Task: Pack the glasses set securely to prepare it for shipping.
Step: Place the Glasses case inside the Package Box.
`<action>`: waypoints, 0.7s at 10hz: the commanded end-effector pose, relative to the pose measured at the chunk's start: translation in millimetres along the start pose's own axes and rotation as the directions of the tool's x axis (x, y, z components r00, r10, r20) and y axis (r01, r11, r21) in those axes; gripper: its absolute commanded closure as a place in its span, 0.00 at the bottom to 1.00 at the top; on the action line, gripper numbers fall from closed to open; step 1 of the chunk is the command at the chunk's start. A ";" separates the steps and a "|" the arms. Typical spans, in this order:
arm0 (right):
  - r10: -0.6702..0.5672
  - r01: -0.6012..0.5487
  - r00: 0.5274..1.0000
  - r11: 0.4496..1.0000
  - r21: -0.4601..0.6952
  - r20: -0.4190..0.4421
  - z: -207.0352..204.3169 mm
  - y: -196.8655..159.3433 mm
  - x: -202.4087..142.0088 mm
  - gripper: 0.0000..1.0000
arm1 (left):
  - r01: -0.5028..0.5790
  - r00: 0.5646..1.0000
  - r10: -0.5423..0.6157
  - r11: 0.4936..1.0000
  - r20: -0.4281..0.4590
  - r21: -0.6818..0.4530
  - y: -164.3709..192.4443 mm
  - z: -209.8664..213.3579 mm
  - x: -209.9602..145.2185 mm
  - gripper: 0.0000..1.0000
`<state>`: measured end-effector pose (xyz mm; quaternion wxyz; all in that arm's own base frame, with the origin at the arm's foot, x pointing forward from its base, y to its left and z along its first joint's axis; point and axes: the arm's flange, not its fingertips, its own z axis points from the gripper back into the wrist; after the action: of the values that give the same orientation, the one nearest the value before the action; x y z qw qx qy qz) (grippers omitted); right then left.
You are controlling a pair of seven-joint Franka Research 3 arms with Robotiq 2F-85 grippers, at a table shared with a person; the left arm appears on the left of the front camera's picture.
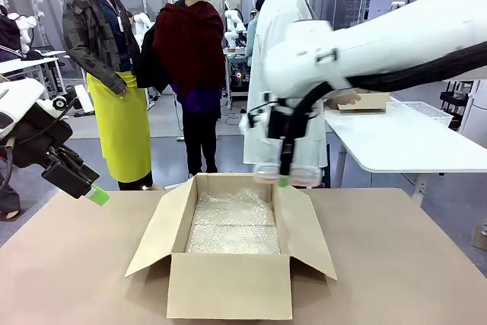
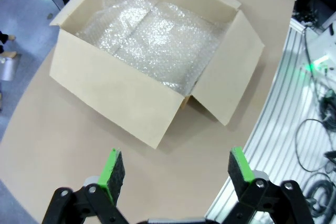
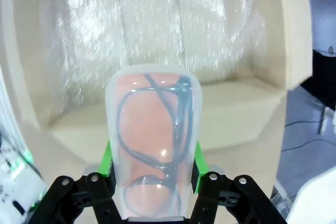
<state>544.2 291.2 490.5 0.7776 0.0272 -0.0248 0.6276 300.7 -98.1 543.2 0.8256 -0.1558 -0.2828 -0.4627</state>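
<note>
light: bright, even, overhead | shadows: soft beneath open brown cardboard box (image 1: 228, 287) | glare: crinkled clear bubble wrap (image 3: 157, 19) washed white | focus: translucent pink glasses case (image 3: 153, 129) sharp, surroundings smeared | wrist-view edges bowed

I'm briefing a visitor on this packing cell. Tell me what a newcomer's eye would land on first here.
The right claw, shut on a translucent pink glasses case with spectacles visible inside, hangs above the open cardboard box in the middle of the table. Bubble wrap lines the box's floor. The left claw hovers open at the table's left side.
</note>
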 end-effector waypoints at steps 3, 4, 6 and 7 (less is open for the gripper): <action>-0.083 0.082 0.996 0.997 -0.014 -0.034 -39.2 -26.1 78.7 0.55 | 0.002 1.000 -0.002 1.000 0.012 -0.015 0.2 1.1 -0.6 0.00; -0.062 0.062 0.996 0.998 -0.001 -0.060 -61.6 -28.1 90.1 0.55 | 0.002 1.000 -0.002 1.000 0.012 -0.015 0.2 1.1 -0.6 0.00; 0.000 0.000 0.998 1.000 -0.004 -0.057 -99.1 -37.1 102.1 0.55 | 0.002 1.000 -0.002 1.000 0.012 -0.015 0.2 1.1 -0.6 0.00; 0.001 -0.002 0.999 1.000 -0.022 -0.048 -112.7 -44.3 106.5 0.55 | 0.002 1.000 -0.002 1.000 0.012 -0.015 0.2 1.1 -0.6 0.00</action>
<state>599.3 386.8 384.6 0.7834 0.0153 0.0011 0.6213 300.6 -98.1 543.3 0.8257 -0.1553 -0.2829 -0.4626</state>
